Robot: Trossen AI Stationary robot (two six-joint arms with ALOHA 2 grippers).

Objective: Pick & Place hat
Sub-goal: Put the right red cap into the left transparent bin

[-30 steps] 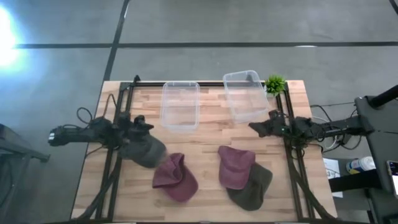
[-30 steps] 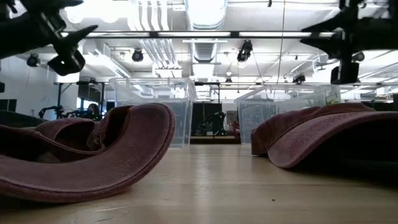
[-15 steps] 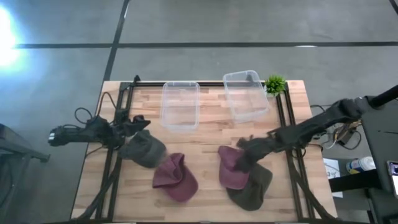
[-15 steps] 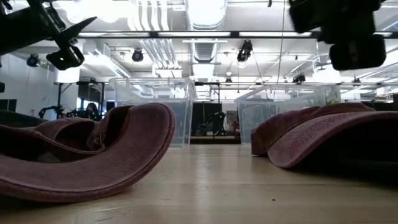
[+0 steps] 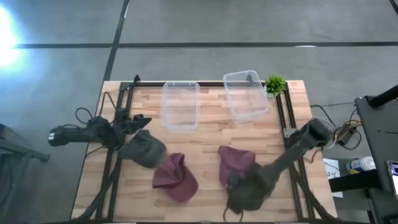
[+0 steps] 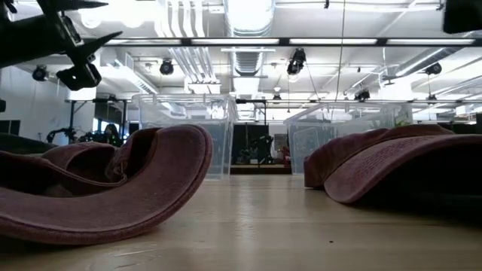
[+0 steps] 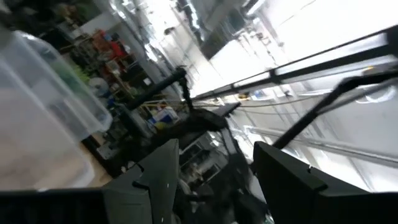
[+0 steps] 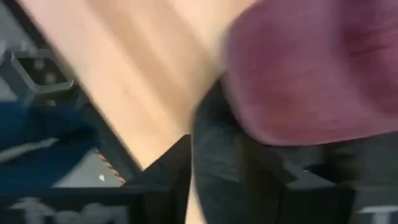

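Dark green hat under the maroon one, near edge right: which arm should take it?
Right. Its gripper is already down over the dark green hat beside the maroon hat. The left gripper sits across the table by the grey hat.

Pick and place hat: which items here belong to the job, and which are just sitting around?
Job items: four hats, two maroon, two dark grey; two clear bins; right gripper at the right-hand pair.

Bystanders: small green plant; waiting left gripper.

Grey concrete floor [image 5: 217, 25], bright ceiling lights [image 6: 248, 15], exposed ducts [image 6: 177, 22]
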